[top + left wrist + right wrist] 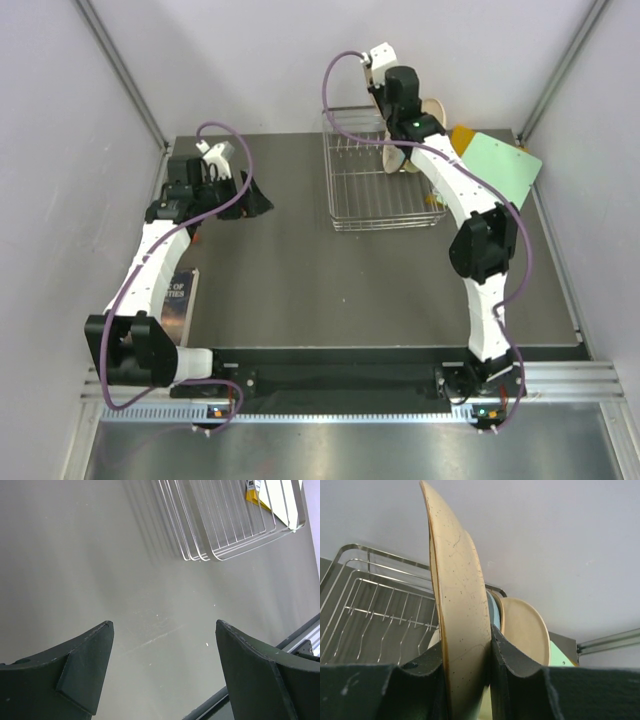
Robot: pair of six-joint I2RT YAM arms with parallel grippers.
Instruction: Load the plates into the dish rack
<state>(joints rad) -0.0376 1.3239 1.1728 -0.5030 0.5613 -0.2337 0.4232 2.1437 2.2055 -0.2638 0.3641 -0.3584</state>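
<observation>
My right gripper [466, 640] is shut on the rim of a tan plate [460, 600] held upright and edge-on. Close behind it stand a light-blue plate [493, 612] and a cream plate [525, 630]. The silver wire dish rack [380, 610] with its tines lies to the left. In the top view the right gripper [392, 95] hangs over the right side of the dish rack [360, 205], the tan plate [391, 157] under it and another plate [433, 110] beside it. My left gripper [256, 197] is open and empty over the table, left of the rack.
A green board [505, 165] and an orange board [462, 134] lie right of the rack. A dark book [180, 298] lies at the table's left edge. The left wrist view shows the rack's corner [225, 535] past the open left gripper [164, 625].
</observation>
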